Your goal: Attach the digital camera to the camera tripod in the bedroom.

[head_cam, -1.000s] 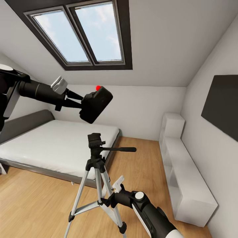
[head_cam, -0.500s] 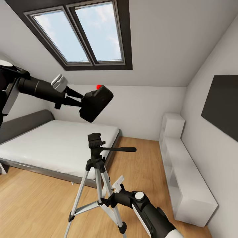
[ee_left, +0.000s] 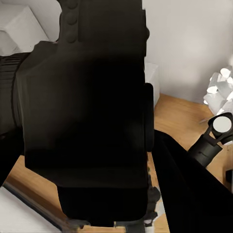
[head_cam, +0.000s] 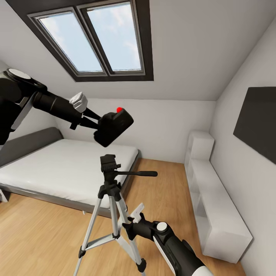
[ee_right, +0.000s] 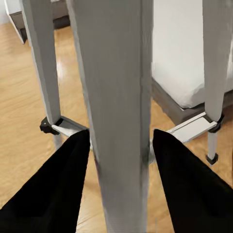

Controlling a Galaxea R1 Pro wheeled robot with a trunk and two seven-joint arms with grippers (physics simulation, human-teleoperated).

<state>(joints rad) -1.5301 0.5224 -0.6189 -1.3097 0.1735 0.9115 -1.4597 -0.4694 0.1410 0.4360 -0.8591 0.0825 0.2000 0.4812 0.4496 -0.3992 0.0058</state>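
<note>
Bed [head_cam: 65, 168]: lying low at the left of the head view, white top on a dark grey frame, long axis running from left to right.
Left gripper [head_cam: 96, 122]: reaching in from the left, raised above the bed; its black fingers are clamping the digital camera from that camera's left side.
Digital camera [head_cam: 114, 128]: hanging in the air in the left gripper, above the tripod head and apart from it. The body is tilting, long axis rising toward the right, with the red button [head_cam: 119, 109] sitting on its upper edge. In the left wrist view the camera [ee_left: 87, 107] is blocking most of the frame, its lens barrel sticking out sideways.
Camera tripod [head_cam: 111, 199]: standing upright on the wooden floor [head_cam: 42, 234] just beside the bed's foot. Its long axis is vertical, silver legs spreading downward; the black handle [head_cam: 136, 173] is pointing horizontally to the right.
Right gripper [head_cam: 125, 226]: sitting low at the tripod. In the right wrist view its two black fingers [ee_right: 63, 189] are flanking one silver leg [ee_right: 119, 116]; whether they are pressing on it, I cannot tell.
Shelving [head_cam: 214, 207]: running along the right wall, white; its open compartments are facing sideways and their contents cannot be made out.
Dark panel [head_cam: 257, 122]: hanging on the right wall.
</note>
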